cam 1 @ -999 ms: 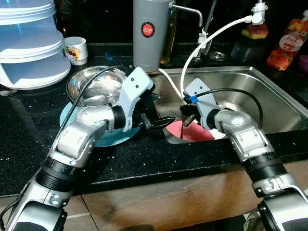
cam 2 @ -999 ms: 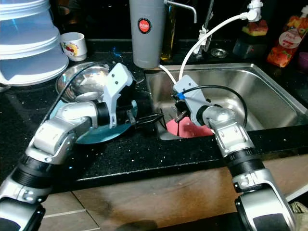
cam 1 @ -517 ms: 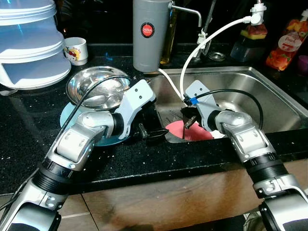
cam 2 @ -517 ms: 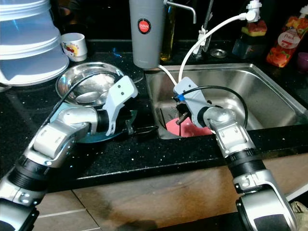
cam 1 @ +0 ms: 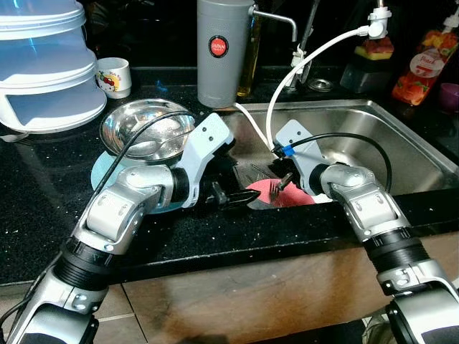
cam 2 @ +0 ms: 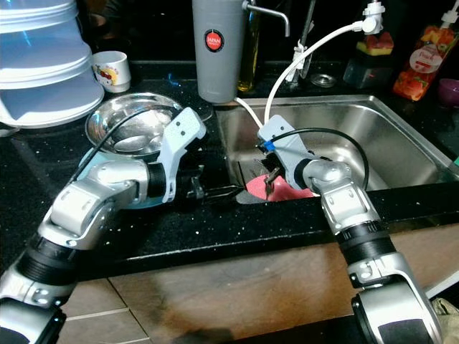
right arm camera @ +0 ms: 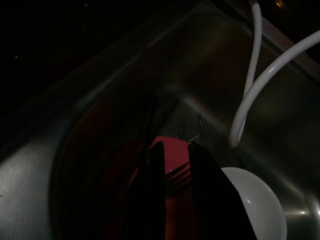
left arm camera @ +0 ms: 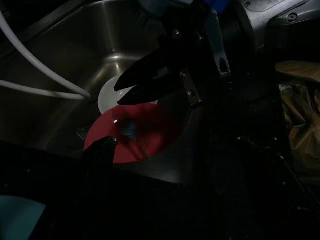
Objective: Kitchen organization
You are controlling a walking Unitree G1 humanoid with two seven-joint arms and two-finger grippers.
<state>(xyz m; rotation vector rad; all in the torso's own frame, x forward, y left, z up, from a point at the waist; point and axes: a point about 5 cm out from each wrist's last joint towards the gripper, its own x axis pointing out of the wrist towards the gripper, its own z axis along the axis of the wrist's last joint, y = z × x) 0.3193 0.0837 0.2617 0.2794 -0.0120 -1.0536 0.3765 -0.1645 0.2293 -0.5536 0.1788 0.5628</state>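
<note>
While the sink (cam 1: 401,154) lies open and mostly bare toward its far and right walls, its near-left corner is crowded. A red plate (cam 1: 276,197) rests on the sink floor there, close under the near rim, with a white dish (right arm camera: 255,200) just beyond it and some forks (cam 1: 259,172) on the floor beside it. The right gripper (cam 1: 281,180) hangs low over the red plate, its fingers nearly closed and holding a fork, tines down. The left gripper (cam 1: 231,198) reaches from the counter (cam 1: 43,201) across the sink's left edge, fingers wide apart and empty, tips just short of the red plate's rim. Left of the sink, a steel bowl (cam 1: 147,131) sits on a blue plate (cam 1: 107,168), behind the left arm. A white hose (cam 1: 315,57) arcs down into the sink beside the right gripper. A grey canister (cam 1: 224,50) stands at the sink's far-left corner.
</note>
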